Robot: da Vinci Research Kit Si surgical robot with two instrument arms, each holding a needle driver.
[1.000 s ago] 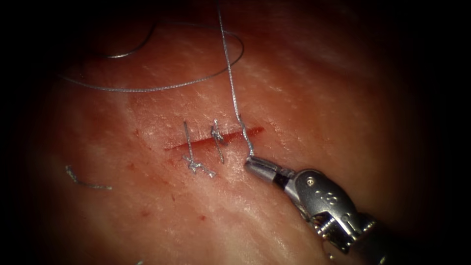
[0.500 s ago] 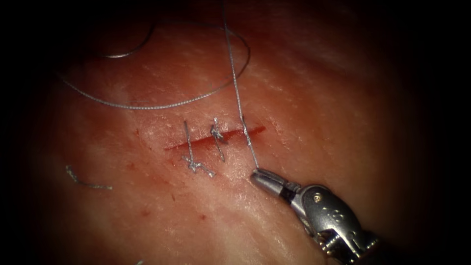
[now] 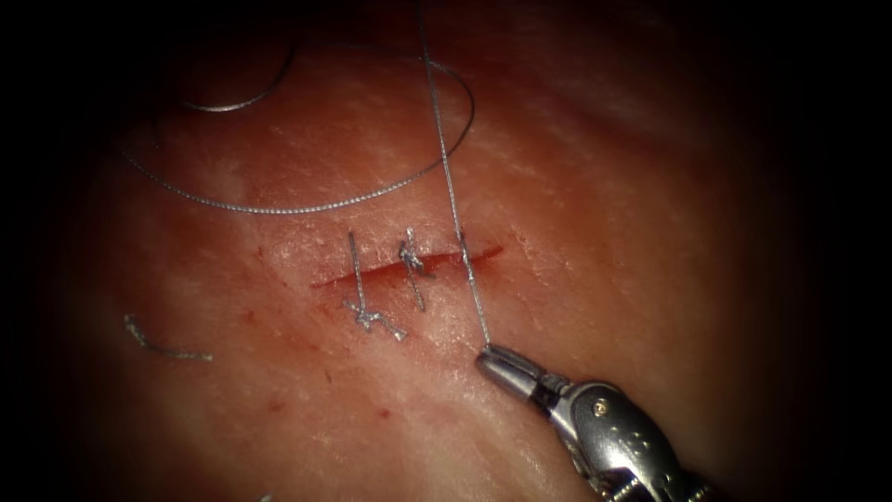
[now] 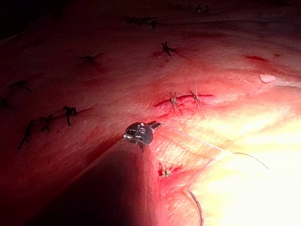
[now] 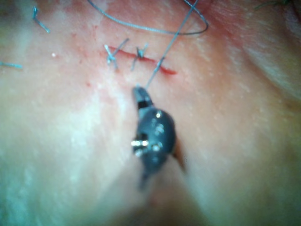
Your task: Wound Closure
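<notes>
In the endoscope view, the right arm's tool (image 3: 492,355) is seen coming in from the lower right, with its jaws closed on the thread (image 3: 452,200) just below the cut (image 3: 409,267). From the jaws the thread is drawn in a straight line up across the right part of the cut and on toward the top edge, while a slack loop of the same thread is laid in a wide arc over the tissue (image 3: 650,232) above the cut. Two finished stitches (image 3: 358,288) are seen across the left and middle of the cut, and a cut end of thread (image 3: 163,346) is seen lying well to the left. The needle cannot be made out with certainty in this view. In the left wrist view, a tool (image 4: 140,132) is seen at the end of a dark shaft, with a thin thread (image 4: 197,140) running away from its tip; whether its jaws are open or closed cannot be told. The cut (image 4: 186,99) with its stitches is seen beyond it, and a dark curved line (image 4: 196,207) is seen on the tissue, though it cannot be told whether it is needle or thread. In the right wrist view, the right arm's tool (image 5: 138,90) is seen with its narrow tip clamped on the thread (image 5: 167,52), which is led up across the cut (image 5: 141,59).
</notes>
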